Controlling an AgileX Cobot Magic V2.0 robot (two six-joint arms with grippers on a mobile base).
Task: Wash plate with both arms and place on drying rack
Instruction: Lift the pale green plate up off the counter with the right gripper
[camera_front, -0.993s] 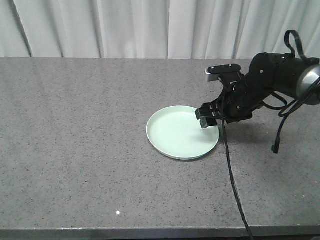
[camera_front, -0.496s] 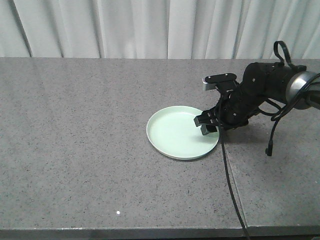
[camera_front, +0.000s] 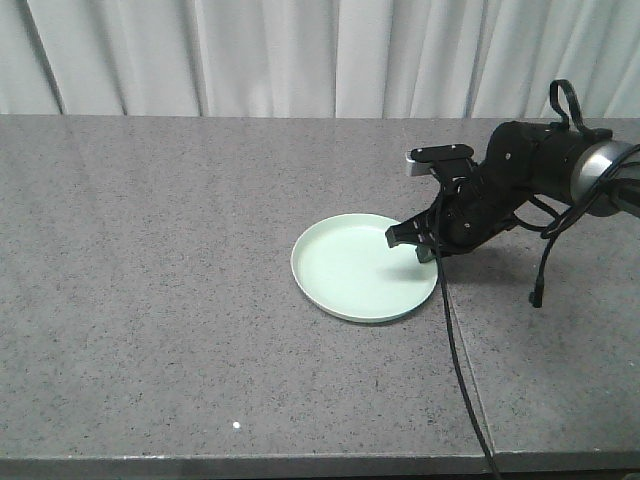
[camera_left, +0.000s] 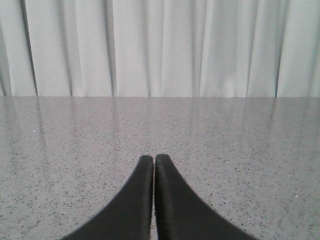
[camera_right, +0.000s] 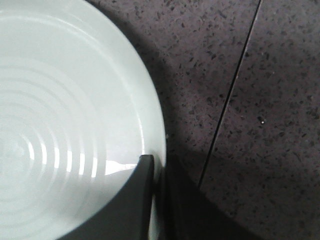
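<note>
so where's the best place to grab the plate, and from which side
Take the raised rim of the plate at its right edge, coming in low from the right, one finger inside and one outside. The plate lies flat on the counter, so the rim is the only part to pinch. The right gripper grips it there.

The plate (camera_front: 362, 268) lies on the desk (camera_front: 150, 250), right of centre. The right arm (camera_front: 520, 180) reaches in from the right, its fingers (camera_right: 135, 210) astride the plate's right rim. A curtain (camera_front: 300, 55) hangs behind the desk.
</note>
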